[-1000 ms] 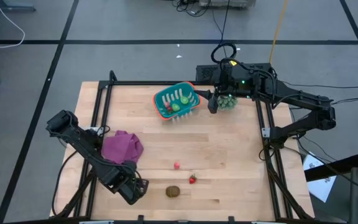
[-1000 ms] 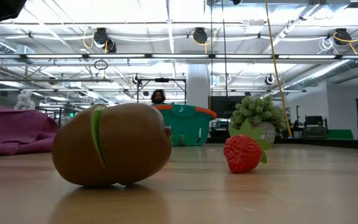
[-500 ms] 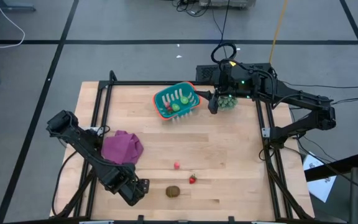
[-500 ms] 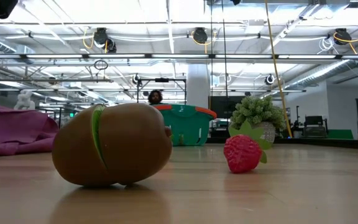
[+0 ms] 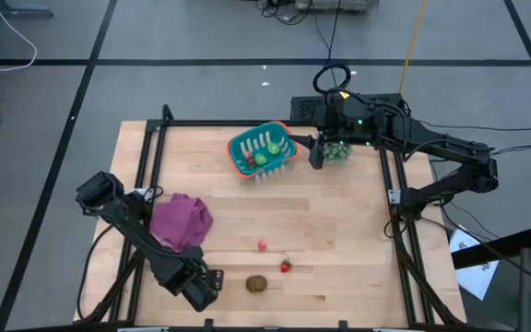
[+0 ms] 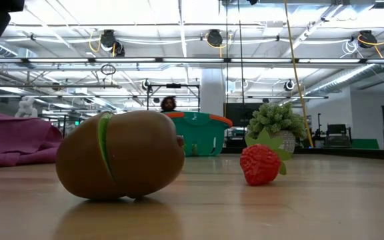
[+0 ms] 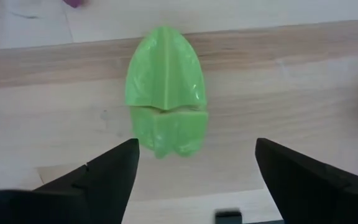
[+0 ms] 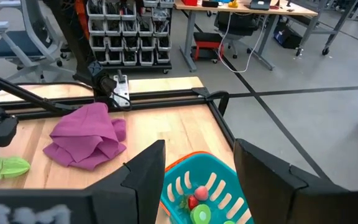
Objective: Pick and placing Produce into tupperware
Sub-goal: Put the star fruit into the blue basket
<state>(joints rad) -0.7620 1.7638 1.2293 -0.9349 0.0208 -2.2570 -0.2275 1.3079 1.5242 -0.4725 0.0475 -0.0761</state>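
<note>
Grey carpet crossed by dark tape lines surrounds a light wooden table (image 5: pixel 339 240) framed by black rails. Toward twelve o'clock on the table sits the teal basket (image 5: pixel 264 149), tilted, with a red piece and green pieces inside; the right wrist view shows them between its slotted walls (image 8: pixel 211 190). The right gripper (image 5: pixel 318 152) hovers just beside the basket at its three o'clock, fingers held apart with nothing between them. A spiky pale-green plant (image 5: pixel 337 150) stands just beyond that gripper, at the table's edge.

At nine o'clock lies a crumpled purple cloth (image 5: pixel 181 219). The left arm reaches from there toward six o'clock, and the left gripper (image 5: pixel 206 281) hangs low near the front edge. Its fingers are spread wide and grip nothing; in the left wrist view a light green toy vegetable (image 7: pixel 165 93) lies on the wood just ahead of the two fingertips (image 7: pixel 114 168), apart from both.

Near six o'clock rests a brown oval kiwi (image 5: pixel 256 284), just beside the left gripper at its three o'clock. A toy strawberry (image 5: pixel 286 266) lies near the kiwi toward one o'clock, and a small red ball (image 5: pixel 262 245) sits a little farther on. In the low view the kiwi (image 6: pixel 120 155) shows a green seam, with the strawberry (image 6: pixel 261 163) beside it.
</note>
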